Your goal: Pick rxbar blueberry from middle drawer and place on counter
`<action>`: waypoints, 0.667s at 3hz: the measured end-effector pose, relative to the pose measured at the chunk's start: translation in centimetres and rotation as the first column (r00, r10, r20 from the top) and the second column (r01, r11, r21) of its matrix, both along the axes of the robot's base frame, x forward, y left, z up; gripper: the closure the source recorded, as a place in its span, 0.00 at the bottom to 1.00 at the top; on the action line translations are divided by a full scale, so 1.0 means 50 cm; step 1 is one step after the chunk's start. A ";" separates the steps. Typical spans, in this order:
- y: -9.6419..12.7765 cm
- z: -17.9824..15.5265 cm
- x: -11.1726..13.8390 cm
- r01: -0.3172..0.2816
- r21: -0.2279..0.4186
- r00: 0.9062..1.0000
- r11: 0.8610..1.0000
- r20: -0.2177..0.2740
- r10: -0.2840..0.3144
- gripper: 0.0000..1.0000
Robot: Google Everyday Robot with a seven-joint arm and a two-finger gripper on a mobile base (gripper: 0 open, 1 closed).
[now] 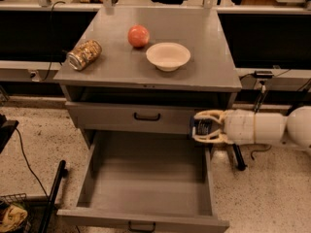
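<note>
The pale two-finger gripper (196, 127) is closed on the small dark blue snack bar (202, 127). It holds the bar in the air above the right back corner of the open grey metal drawer (146, 178), lower than the flat grey worktop (209, 62).

Centre right, the gripper (196, 127) clasps the rxbar blueberry (201, 126) above the middle drawer's (146, 183) right wall, below the counter's (206, 57) edge.

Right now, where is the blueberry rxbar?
In the camera view, the rxbar blueberry is clamped in the end effector, right of centre, above the right wall of the open middle drawer, below the counter.
</note>
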State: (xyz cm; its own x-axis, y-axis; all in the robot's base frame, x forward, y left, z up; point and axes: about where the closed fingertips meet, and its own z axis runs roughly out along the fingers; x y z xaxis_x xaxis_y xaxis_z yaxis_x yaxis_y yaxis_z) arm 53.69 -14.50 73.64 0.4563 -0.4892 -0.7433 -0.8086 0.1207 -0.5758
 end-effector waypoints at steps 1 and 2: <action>-0.039 0.135 -0.033 0.019 0.035 0.997 0.999 0.073 -0.021 1.00; -0.063 0.228 -0.026 0.022 -0.024 0.996 0.999 0.086 -0.020 1.00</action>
